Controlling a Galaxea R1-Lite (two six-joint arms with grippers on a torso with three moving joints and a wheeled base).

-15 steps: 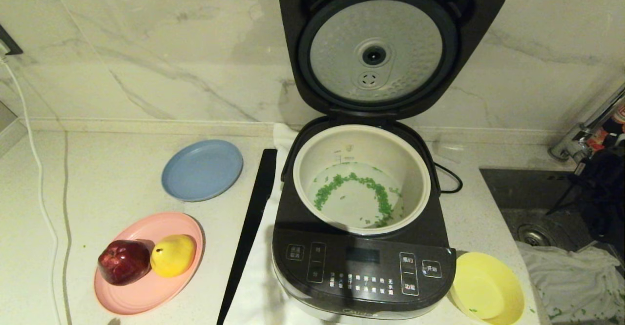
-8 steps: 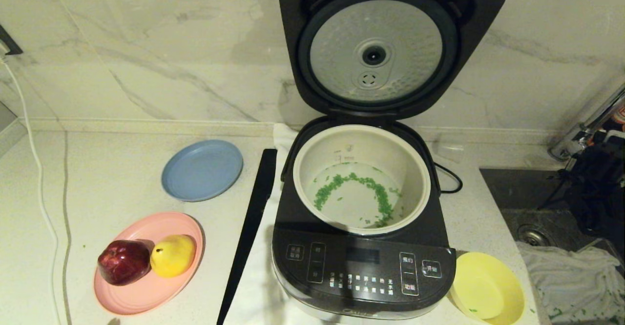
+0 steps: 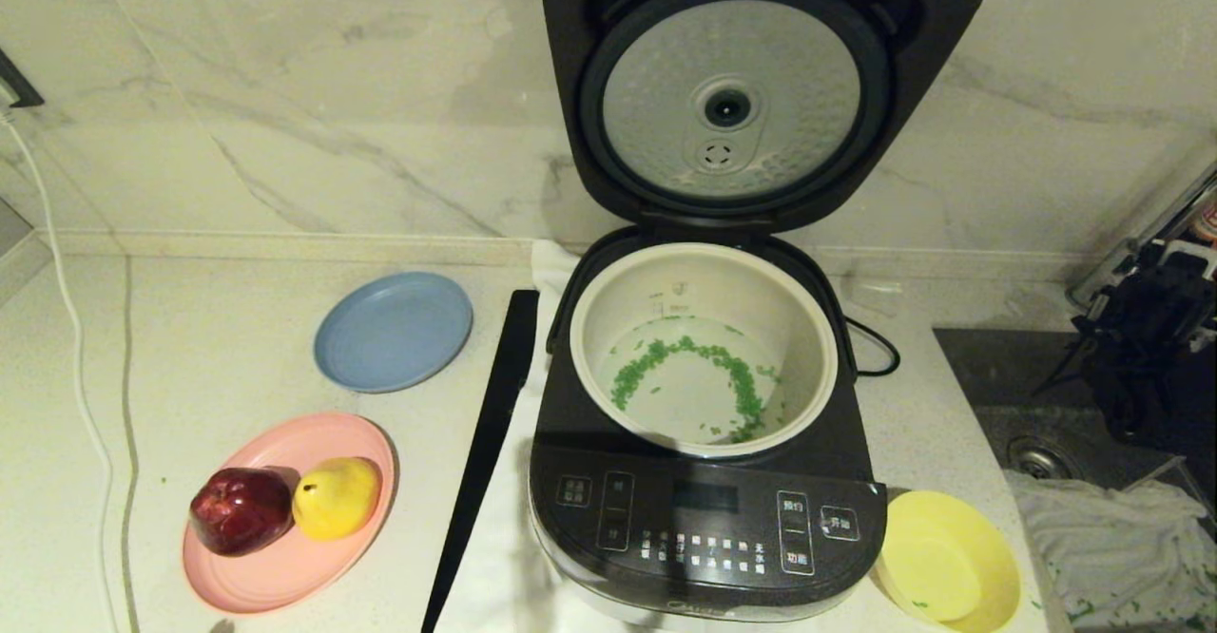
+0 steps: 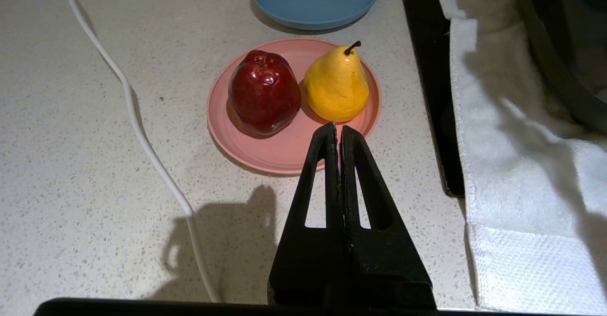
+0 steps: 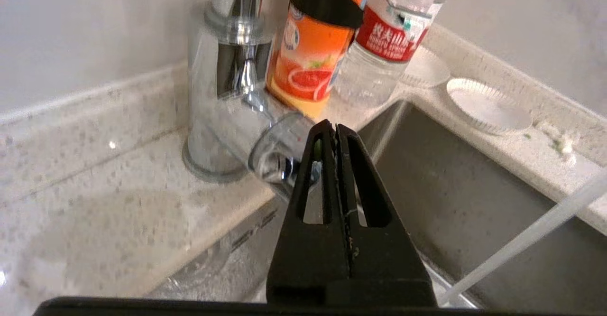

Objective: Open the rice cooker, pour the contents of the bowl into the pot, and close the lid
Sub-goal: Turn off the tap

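The rice cooker [image 3: 708, 528] stands mid-counter with its lid [image 3: 732, 101] swung fully up, silver underside facing me. Green bits [image 3: 666, 353] lie in a ring on the floor of the cream pot [image 3: 704, 281]. The pale-yellow bowl [image 3: 951, 557] sits on the counter at the cooker's front right corner, holding only a few green specks. My right gripper [image 5: 335, 126] is shut on nothing, over the sink near the faucet; its arm [image 3: 1141, 329] shows at the far right. My left gripper [image 4: 339, 128] is shut and empty, hovering over the counter just short of the pink plate.
A blue plate [image 3: 394, 331] and a pink plate [image 3: 304, 571] with a red apple [image 3: 241, 509] and a yellow pear [image 3: 336, 497] lie left of the cooker. A black strip [image 3: 485, 452] and white towel [image 4: 512, 164] flank it. Sink [image 3: 998, 376], faucet [image 5: 227, 69], bottles [image 5: 313, 45] stand right.
The right arm at the far right edge has shifted slightly back toward the wall. The cooker, bowl and plates have not moved.
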